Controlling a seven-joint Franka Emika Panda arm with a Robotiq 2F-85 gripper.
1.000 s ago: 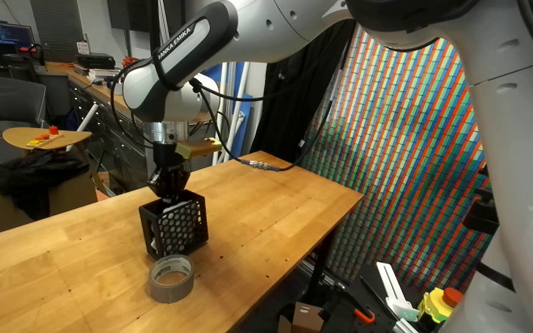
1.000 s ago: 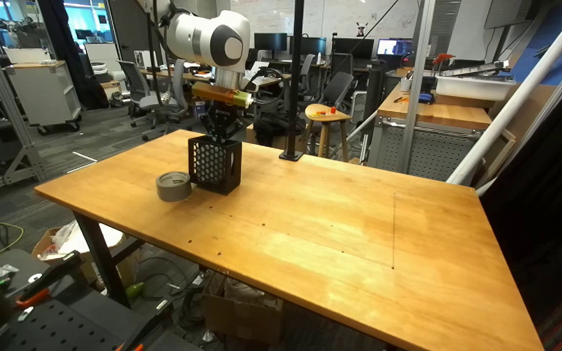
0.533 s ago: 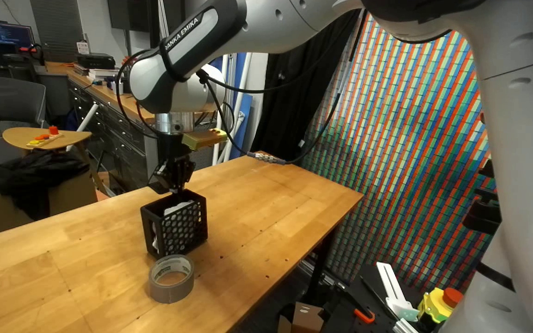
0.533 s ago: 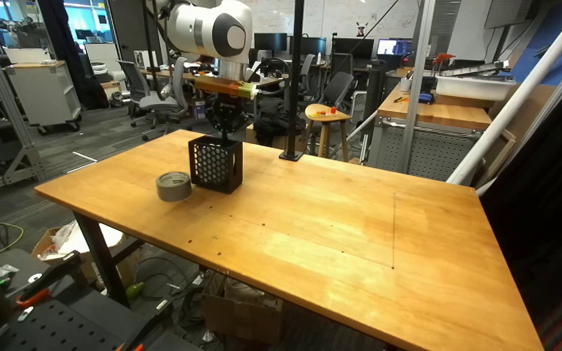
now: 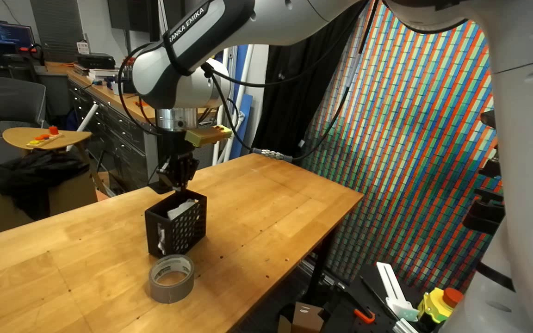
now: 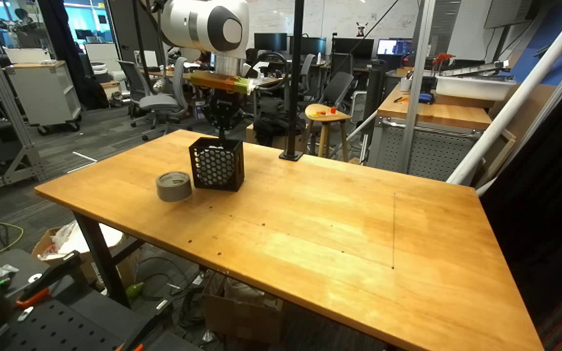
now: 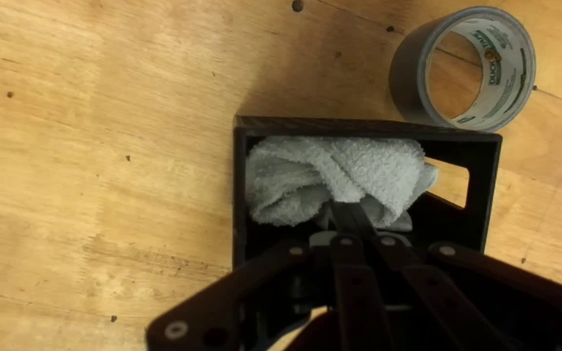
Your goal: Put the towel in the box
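Observation:
The towel (image 7: 383, 165), white and fluffy, lies crumpled inside the black box (image 7: 364, 127) in the wrist view. In an exterior view the towel (image 5: 182, 209) shows through the open top of the box (image 5: 170, 233). The box (image 6: 216, 186) stands upright on the table, with hexagon holes in its side. My gripper (image 7: 349, 204) points down into the box's open top, its fingers (image 7: 347, 217) together against the towel's edge. No cloth shows between them; the very tips are hard to make out. The gripper (image 5: 181, 188) is over the box's far part in an exterior view.
A grey roll of duct tape (image 5: 171, 280) stands beside the box, close to one corner, and shows in the wrist view (image 7: 410, 78). A black post (image 6: 291, 122) rises from the table's far edge. A cable hangs from the arm.
My gripper has risen somewhat and shifted toward the far side of the box. The box has turned and slid slightly on the table. The towel stays inside it, and the tape has not moved.

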